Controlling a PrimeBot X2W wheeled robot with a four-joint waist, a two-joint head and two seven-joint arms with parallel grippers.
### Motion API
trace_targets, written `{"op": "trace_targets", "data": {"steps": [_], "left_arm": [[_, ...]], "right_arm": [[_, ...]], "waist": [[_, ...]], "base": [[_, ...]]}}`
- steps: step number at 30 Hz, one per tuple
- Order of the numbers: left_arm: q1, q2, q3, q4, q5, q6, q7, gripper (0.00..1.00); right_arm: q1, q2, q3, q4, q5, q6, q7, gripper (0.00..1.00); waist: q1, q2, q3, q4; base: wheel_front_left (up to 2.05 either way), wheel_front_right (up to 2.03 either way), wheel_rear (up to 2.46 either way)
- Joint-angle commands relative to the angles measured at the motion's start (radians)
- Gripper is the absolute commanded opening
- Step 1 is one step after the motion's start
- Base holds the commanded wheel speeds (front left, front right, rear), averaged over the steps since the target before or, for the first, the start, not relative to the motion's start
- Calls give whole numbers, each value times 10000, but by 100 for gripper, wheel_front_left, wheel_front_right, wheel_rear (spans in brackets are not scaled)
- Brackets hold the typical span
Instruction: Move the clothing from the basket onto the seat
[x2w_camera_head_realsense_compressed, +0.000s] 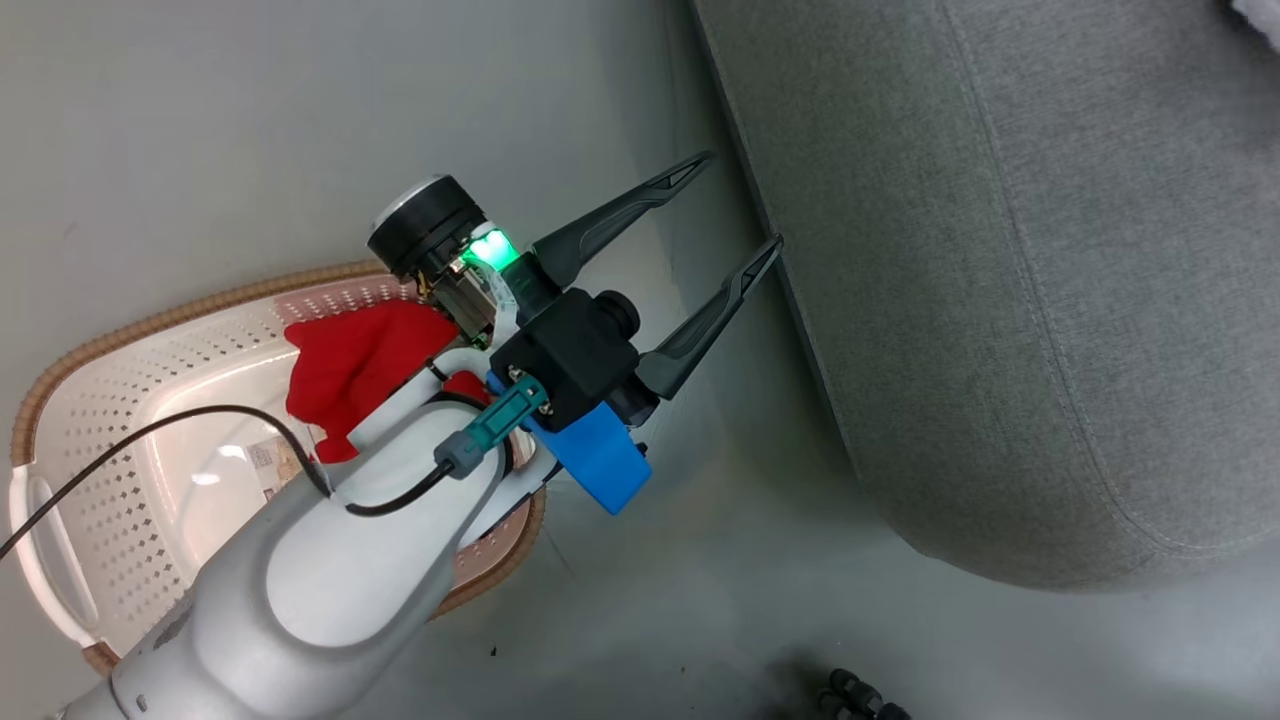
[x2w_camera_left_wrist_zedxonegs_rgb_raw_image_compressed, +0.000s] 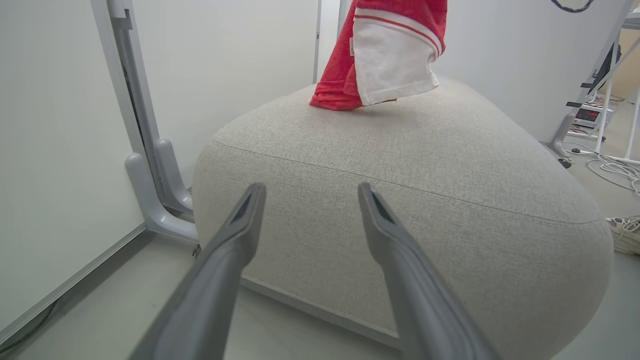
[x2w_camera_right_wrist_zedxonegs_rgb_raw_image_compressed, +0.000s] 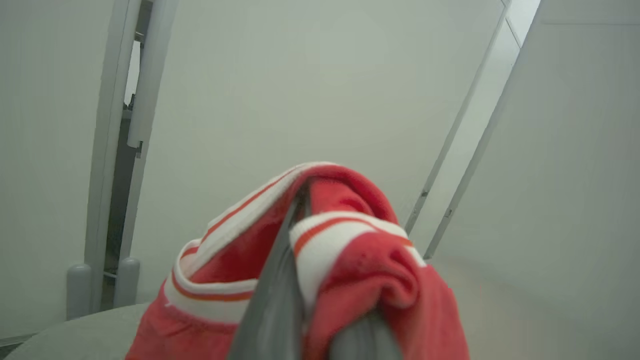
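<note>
right pincer (x2w_camera_right_wrist_zedxonegs_rgb_raw_image_compressed: 300, 215) is clamped shut on the striped garment (x2w_camera_right_wrist_zedxonegs_rgb_raw_image_compressed: 350, 260), cloth bunched around its fingers (x2w_camera_right_wrist_zedxonegs_rgb_raw_image_compressed: 272, 310); the garment hangs from it long axis upright, lower edge meeting the top of the seat (x2w_camera_left_wrist_zedxonegs_rgb_raw_image_compressed: 400, 165). in the basket (x2w_camera_head_realsense_compressed: 110, 400) a plain red garment (x2w_camera_head_realsense_compressed: 350, 370) lies crumpled at the end nearest the seat. left pincer (x2w_camera_head_realsense_compressed: 740, 198) is spread wide, holding nothing, between basket and seat, tips pointing at the seat's side
</note>
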Motion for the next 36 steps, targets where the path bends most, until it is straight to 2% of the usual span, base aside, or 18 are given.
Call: {"op": "trace_targets", "data": {"steps": [1, 10, 20, 21, 22, 23, 36], "left_arm": [[-168, 28, -3, -41, 48, -31, -8, 100], [-255, 183, -44, -43, 25, 49, 27, 100], [-218, 410, 10, -143, -27, 154, 46, 100], [-205, 416, 5, -123, -50, 161, 31, 100], [-193, 409, 1, -103, -66, 171, 2, 100], [-174, 385, -4, -84, -91, 189, -34, 100], [564, -155, -113, 620, -524, 389, -684, 100]], "right_arm": [[180, 184, -31, 362, -91, -10, -6, 0], [704, 1111, -28, 1904, -529, -10, -8, 0], [824, 1320, 141, 2871, -716, -10, -6, 0], [824, 1323, 149, 2897, -723, -10, -6, 33], [853, 1322, 153, 2899, -739, -10, -6, 97], [912, 1318, 136, 2878, -764, -10, -6, 100], [3648, 1514, -143, 1879, -667, -10, -6, 100]], "waist": [[-2, 0, 284, 161], [-2, 0, 600, 276], [-2, 0, 675, 371], [-2, 0, 641, 369], [-2, 0, 588, 368], [-2, 0, 519, 366], [-2, 0, -1425, 499]], "base": [[0, 0, 0], [0, 0, 0], [0, 0, 0], [0, 0, 0], [0, 0, 0], [0, 0, 0], [0, 0, 0]]}}
